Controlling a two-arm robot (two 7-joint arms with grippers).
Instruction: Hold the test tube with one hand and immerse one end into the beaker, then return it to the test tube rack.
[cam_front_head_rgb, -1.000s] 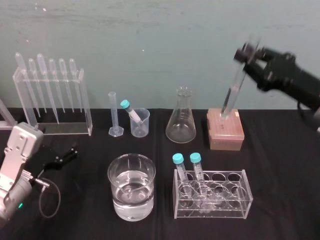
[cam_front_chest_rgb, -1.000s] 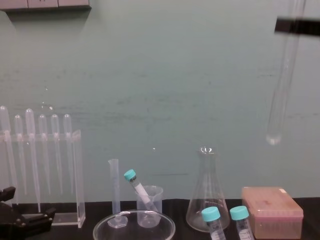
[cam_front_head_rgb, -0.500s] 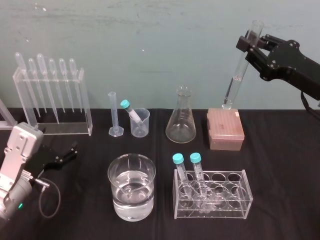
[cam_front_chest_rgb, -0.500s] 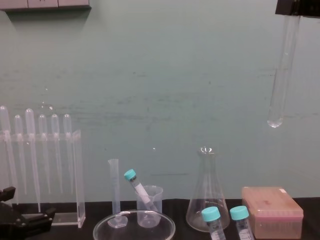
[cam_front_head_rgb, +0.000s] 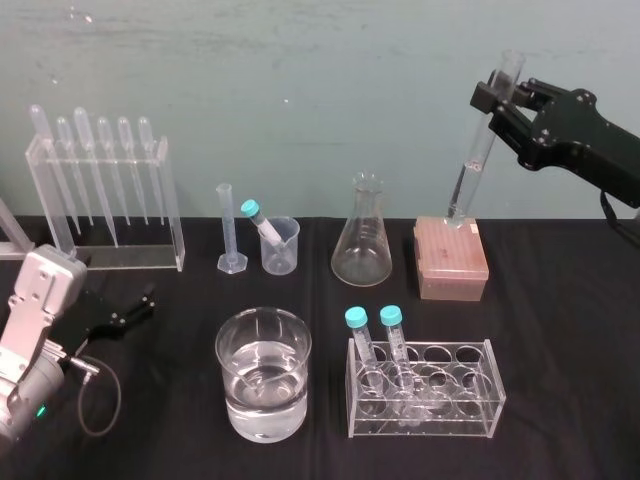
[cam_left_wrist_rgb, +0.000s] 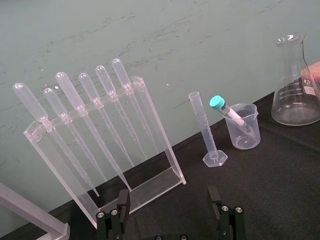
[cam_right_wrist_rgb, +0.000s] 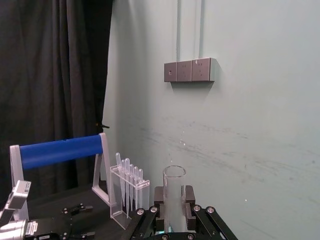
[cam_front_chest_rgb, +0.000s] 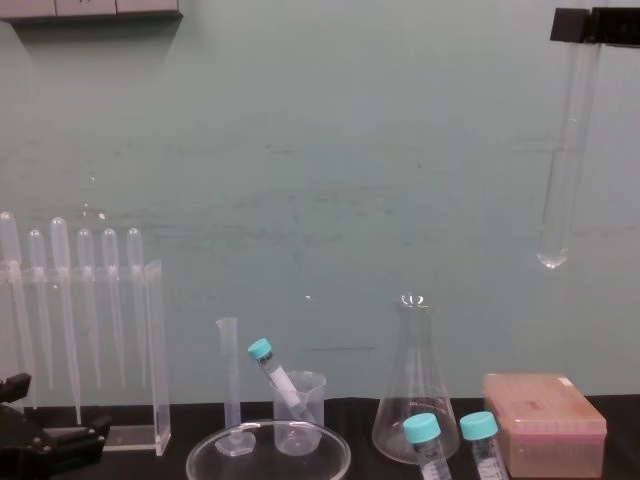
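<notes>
Down at the far left, the left gripper (cam_front_head_rgb: 135, 308) rests low over the black table (cam_front_head_rgb: 560, 340), and the left wrist view shows its fingers (cam_left_wrist_rgb: 122, 207) spread wide with nothing between them. Behind it stands the pipette rack (cam_front_head_rgb: 100, 200), then a slim graduated cylinder (cam_front_head_rgb: 227, 230), and just beside that the beaker (cam_front_head_rgb: 281, 245) with a teal-capped tube (cam_front_head_rgb: 262, 222) leaning inside. Nearer the robot sits a large glass beaker holding water. Right of the beaker comes the conical flask (cam_front_head_rgb: 362, 235), with the clear tube rack (cam_front_head_rgb: 425, 390) in front of it holding two capped tubes at its left end. A pinkish box (cam_front_head_rgb: 450, 258) sits to the flask's right. High over that box, the right gripper (cam_front_head_rgb: 500, 95) is clamped on the test tube (cam_front_head_rgb: 478, 150) near its open top, so most of the glass hangs below the fingers, slightly tilted. From the head view the tube's lower end lines up with the box's back edge, while the chest view shows the rounded bottom (cam_front_chest_rgb: 552, 258) well above the box, with air beneath. The right wrist view looks along the tube's open mouth (cam_right_wrist_rgb: 174, 172), which stands just past the closed fingers.
</notes>
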